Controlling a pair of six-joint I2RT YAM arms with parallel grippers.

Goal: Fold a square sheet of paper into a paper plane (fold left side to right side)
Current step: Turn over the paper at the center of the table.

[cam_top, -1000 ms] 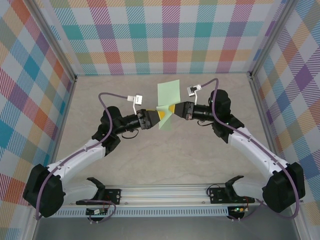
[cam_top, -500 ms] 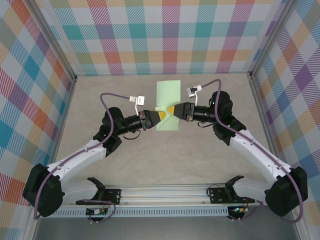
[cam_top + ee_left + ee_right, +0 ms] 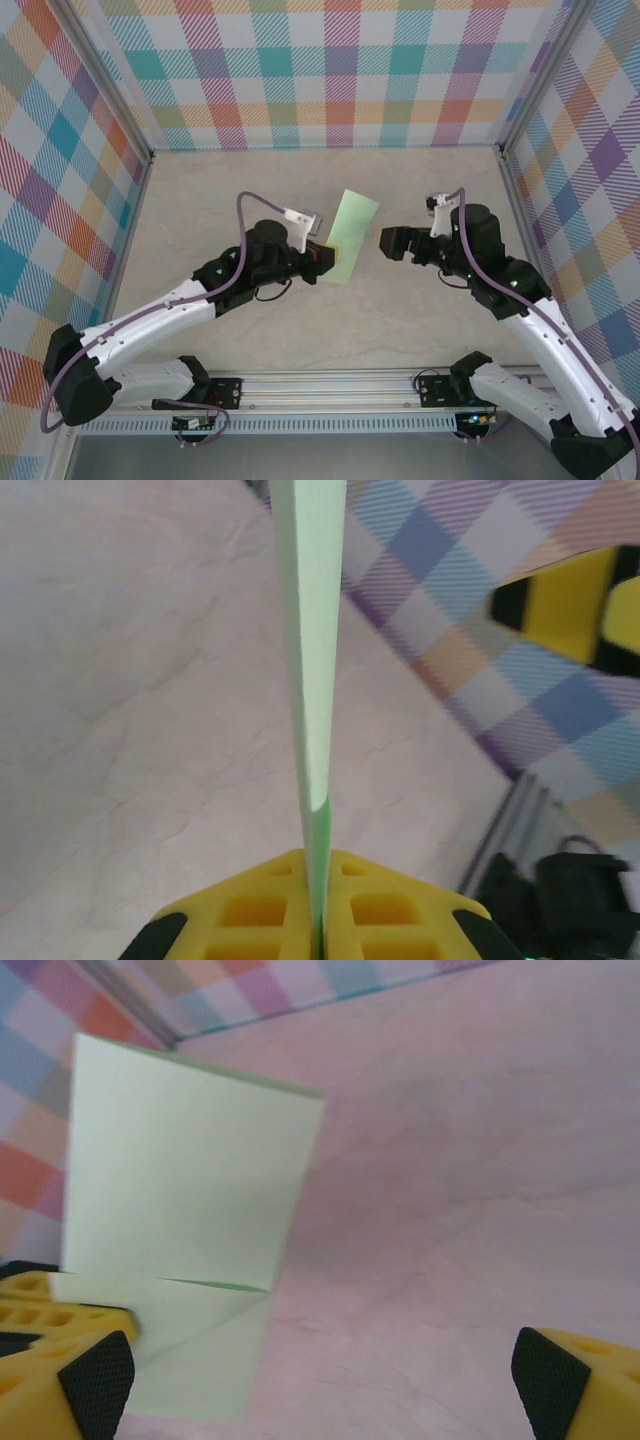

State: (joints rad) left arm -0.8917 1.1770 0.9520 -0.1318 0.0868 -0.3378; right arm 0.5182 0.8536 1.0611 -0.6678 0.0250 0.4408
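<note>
plaid walls (image 3: 340,70) ring your beige table (image 3: 200,200) | near edge: metal rail (image 3: 340,385) | your left gripper (image 3: 328,257): clamped on the square sheet of paper (image 3: 350,235), upright mid-table | your right gripper (image 3: 385,243): spread wide, just beside the sheet, not touching

Both arms reach inward, the left gripper (image 3: 328,256) pinched tight on the square sheet of paper (image 3: 350,230), the right gripper (image 3: 386,242) spread wide, facing it a little apart.
</note>
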